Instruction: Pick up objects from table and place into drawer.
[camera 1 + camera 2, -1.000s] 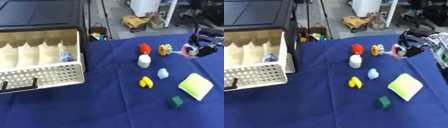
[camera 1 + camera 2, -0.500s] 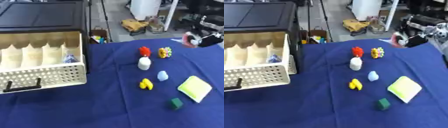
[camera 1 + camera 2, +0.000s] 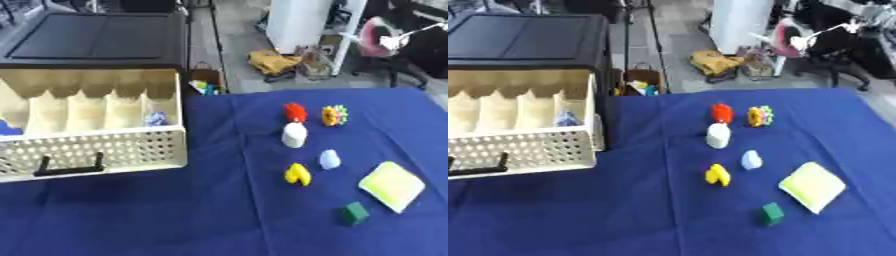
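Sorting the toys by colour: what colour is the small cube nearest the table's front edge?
Dark green; the cube shows best in the left eye view.

Table cloth (image 3: 219,215) was dark blue. Drawer (image 3: 92,150) was cream with a perforated front and black handle (image 3: 68,168). Small objects: red (image 3: 295,112), orange-yellow (image 3: 333,115), white (image 3: 294,135), pale blue (image 3: 329,159), yellow (image 3: 297,174), green cube (image 3: 353,213), yellow-green pad (image 3: 391,185).

The right hand (image 3: 383,39) is showing high near the upper right corner, blurred, pink and white on the palm side. Whether its fingers are curling or spreading cannot be told. The left hand is not showing.
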### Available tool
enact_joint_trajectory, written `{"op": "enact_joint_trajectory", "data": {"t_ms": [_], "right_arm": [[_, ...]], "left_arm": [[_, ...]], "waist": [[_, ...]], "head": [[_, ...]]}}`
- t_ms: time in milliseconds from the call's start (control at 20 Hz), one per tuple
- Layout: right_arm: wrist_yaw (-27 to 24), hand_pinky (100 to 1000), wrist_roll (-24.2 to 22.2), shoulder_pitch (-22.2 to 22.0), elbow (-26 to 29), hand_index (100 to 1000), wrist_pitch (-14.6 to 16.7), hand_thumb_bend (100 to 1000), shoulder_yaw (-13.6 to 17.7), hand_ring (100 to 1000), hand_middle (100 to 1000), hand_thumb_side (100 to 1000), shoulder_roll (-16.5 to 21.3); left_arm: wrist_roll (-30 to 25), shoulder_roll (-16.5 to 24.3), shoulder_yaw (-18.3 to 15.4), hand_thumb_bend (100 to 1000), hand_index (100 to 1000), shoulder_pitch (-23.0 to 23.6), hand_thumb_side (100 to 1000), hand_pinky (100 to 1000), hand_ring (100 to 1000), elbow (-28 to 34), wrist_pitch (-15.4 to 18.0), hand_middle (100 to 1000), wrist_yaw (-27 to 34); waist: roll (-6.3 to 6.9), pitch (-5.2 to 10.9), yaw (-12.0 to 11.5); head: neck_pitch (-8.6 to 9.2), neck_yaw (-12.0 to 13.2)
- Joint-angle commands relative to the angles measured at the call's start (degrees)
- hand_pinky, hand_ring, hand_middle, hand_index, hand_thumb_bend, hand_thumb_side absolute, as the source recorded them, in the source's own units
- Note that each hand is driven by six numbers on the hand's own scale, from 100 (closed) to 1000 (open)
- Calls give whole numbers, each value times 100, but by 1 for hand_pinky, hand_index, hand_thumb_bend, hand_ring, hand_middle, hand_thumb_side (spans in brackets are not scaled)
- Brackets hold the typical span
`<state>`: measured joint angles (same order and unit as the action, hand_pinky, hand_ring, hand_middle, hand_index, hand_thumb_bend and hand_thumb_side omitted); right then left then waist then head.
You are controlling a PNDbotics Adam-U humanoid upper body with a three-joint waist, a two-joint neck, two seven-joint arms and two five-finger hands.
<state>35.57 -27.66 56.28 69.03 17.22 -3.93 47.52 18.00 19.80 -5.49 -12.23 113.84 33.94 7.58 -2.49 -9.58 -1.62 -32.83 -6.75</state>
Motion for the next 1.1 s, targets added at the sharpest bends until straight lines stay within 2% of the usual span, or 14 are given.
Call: {"op": "enact_joint_trajectory", "data": {"t_ms": [50, 550, 800, 1100], "right_arm": [[-191, 725, -107, 384, 217, 336, -74, 100, -70, 753, 297, 318, -121], [-310, 720, -285, 1118, 227, 331, -210, 100, -327, 751, 291, 315, -1079], [-309, 719, -365, 1328, 185, 330, -226, 100, -417, 752, 289, 332, -1520], [-222, 717, -382, 1468, 104, 324, -229, 100, -490, 750, 284, 309, -1965]], "left_arm": [[3, 221, -48, 431, 887, -58, 1000, 622, 786, 75, -35, 706, 73], [-45, 248, -32, 428, 887, -88, 1000, 625, 787, 75, -83, 708, 203], [-84, 237, -8, 427, 887, -135, 1000, 625, 787, 75, -103, 708, 255], [-127, 224, 22, 425, 887, -231, 1000, 627, 787, 75, -115, 708, 317]], "waist": [[-48, 141, -29], [-130, 255, -273], [-161, 258, -437], [-213, 222, -656]], "head": [[-78, 19], [-168, -40], [-177, -120], [-151, -234]]}}
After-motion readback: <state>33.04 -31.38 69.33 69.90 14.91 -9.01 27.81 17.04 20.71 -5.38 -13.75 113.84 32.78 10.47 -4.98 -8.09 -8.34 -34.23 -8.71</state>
